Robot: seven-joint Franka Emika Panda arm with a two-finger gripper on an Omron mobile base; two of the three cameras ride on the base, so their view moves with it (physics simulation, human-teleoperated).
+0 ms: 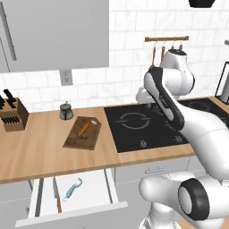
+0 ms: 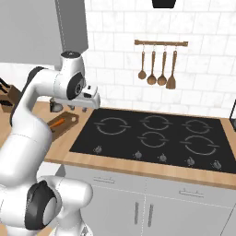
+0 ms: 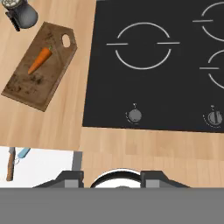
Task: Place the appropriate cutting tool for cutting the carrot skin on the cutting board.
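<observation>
a small orange tapered carrot (image 1: 83,129) lies on a dark-brown rectangular wooden cutting board (image 1: 77,140) on the pale wooden counter (image 1: 40,147). a light-blue-handled peeler with a light-blue hooked head (image 1: 73,188) rests in the open white drawer (image 1: 96,184). the pincer (image 3: 112,177) hangs over the counter's front edge, how wide it's open i cannot tell.

Base views flanking, hand view seemingly overhead; shared cutting board (image 1: 82,133).

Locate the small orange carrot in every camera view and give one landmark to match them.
Left base view: the small orange carrot lies left of centre on the dark-brown wooden cutting board.
Right base view: at the left edge, partly hidden by the white arm.
Hand view: upper left, on the board.
Shared landmark: the black stovetop beside the board.
</observation>
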